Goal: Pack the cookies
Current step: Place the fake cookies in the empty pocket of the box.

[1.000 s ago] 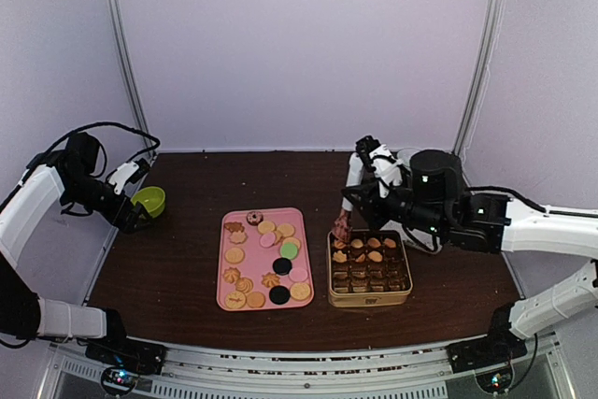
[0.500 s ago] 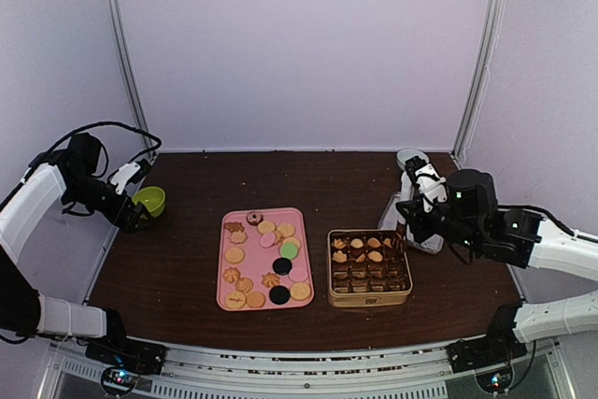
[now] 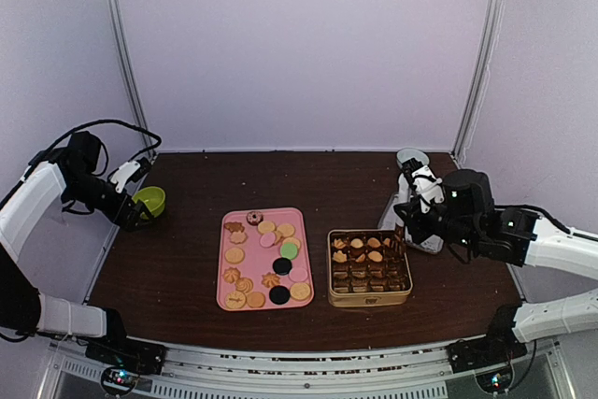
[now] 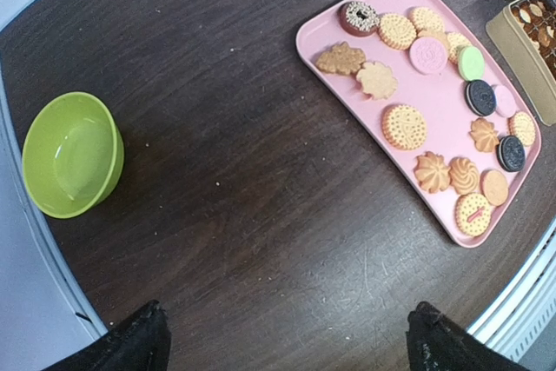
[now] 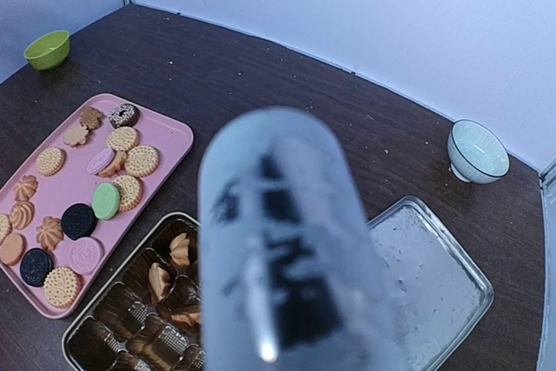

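Several cookies [image 3: 266,254] lie on the pink tray [image 3: 225,223]: tan round and flower-shaped ones, with pink, black and green discs [image 4: 470,63]. More cookies [image 3: 360,249] fill the far rows of the gold tin [image 3: 333,300]. My right gripper [image 3: 407,214] hovers just right of the tin's far corner. It is shut on the metal tongs [image 5: 287,249], whose blurred blade hides its fingers in the right wrist view. My left gripper [image 4: 287,341] is open over bare table beside the green bowl, with nothing between its fingers.
A green bowl [image 3: 149,200] sits at the far left. A pale patterned bowl [image 5: 478,151] stands at the back right. A silver rectangular lid [image 5: 430,288] lies right of the tin. The tin's near cups [image 5: 130,327] are empty.
My right arm has drawn back to the right from above the tin's far left corner, tongs still in its grip. The left arm has barely moved.
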`<state>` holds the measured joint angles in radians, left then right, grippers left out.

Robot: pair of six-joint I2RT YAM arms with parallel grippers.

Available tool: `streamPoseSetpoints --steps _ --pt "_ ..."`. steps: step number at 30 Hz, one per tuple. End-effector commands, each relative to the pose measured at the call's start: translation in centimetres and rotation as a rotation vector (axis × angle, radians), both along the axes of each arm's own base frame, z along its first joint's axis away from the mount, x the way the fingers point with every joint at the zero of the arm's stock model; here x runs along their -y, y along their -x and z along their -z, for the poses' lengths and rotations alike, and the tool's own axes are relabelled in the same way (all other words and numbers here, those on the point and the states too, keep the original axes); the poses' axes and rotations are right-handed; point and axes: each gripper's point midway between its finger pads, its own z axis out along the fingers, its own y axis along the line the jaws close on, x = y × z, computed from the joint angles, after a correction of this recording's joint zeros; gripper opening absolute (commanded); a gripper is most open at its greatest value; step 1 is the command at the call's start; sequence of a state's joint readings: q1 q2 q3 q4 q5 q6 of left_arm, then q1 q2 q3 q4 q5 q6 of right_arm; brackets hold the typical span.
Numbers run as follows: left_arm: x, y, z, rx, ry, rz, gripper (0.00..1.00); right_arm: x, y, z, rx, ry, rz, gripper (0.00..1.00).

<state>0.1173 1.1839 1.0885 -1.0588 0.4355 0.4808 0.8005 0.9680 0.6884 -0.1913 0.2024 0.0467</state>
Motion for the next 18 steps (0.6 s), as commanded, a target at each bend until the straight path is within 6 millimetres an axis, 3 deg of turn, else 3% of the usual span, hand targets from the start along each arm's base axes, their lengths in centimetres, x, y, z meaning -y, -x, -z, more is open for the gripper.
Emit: streamPoseSetpoints --steps 1,7,18 --pt "0.2 -0.4 -0.8 0.025 0.015 0.015 0.98 -0.2 -0.3 -0.8 0.021 -0.022 -0.007 0.04" --pt "0.1 -0.4 -0.8 0.025 0.012 0.017 0.98 -0.3 -0.2 -1.0 0.023 -0.033 -0.008 0.21" --pt "0.2 -0.3 -0.9 0.030 0.013 0.019 0.98 -0.1 -0.4 -2.7 0.054 -0.035 -0.005 0.30"
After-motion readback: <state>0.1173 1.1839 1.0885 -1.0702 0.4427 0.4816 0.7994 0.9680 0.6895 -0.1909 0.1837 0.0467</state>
